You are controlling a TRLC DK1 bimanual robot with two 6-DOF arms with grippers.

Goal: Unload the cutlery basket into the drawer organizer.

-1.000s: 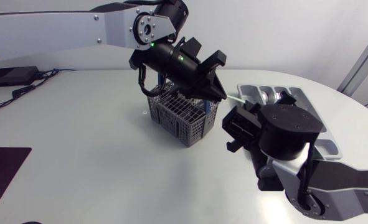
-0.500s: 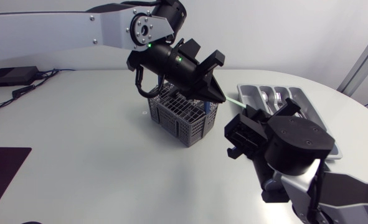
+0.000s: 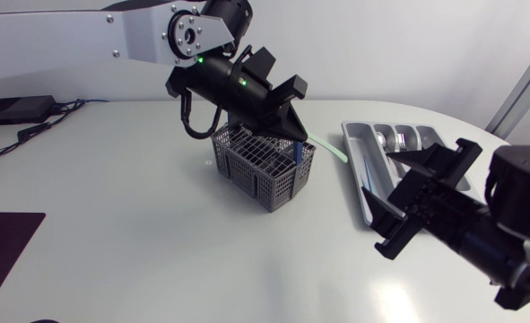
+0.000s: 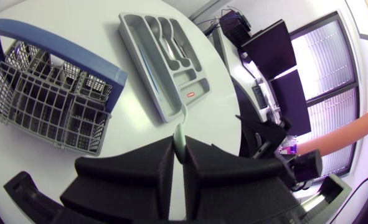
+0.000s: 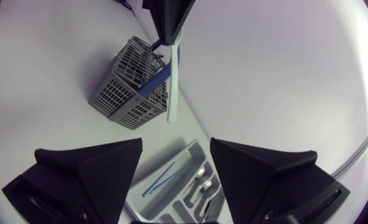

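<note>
Left gripper (image 4: 179, 155): both fingers clamped on a pale green utensil (image 3: 325, 146), one on each side. The held end is hidden between the fingers, so I cannot tell which kind of utensil it is. The free end sticks out past the fingertips and points toward the drawer organizer (image 3: 359, 148). The gripper hangs above the cutlery basket (image 3: 260, 170), over the side nearest the organizer.

Cutlery basket: grey mesh, upright on the surface (image 3: 139, 224), with its blue handle (image 4: 59, 46) arching over the top. From the left wrist view the compartments I can see look bare. The far ones are too small to judge.

Drawer organizer: grey tray, flat on the surface, near the basket but not touching it. Metal cutlery (image 3: 395, 139) lies in the compartments at its far end. A blue utensil (image 5: 164, 176) lies in one long compartment, seen from the right wrist view.

Right gripper (image 3: 406, 199): fingers wide apart, nothing between them. It hangs above the near end of the organizer and hides part of it in the head view. Its wrist view looks past the open fingers at the organizer, the basket and the green utensil in my left gripper.

Also on the surface: a black box with cables (image 3: 18, 109) at the far left corner, and a dark mat (image 3: 4, 251) at the near left edge.
</note>
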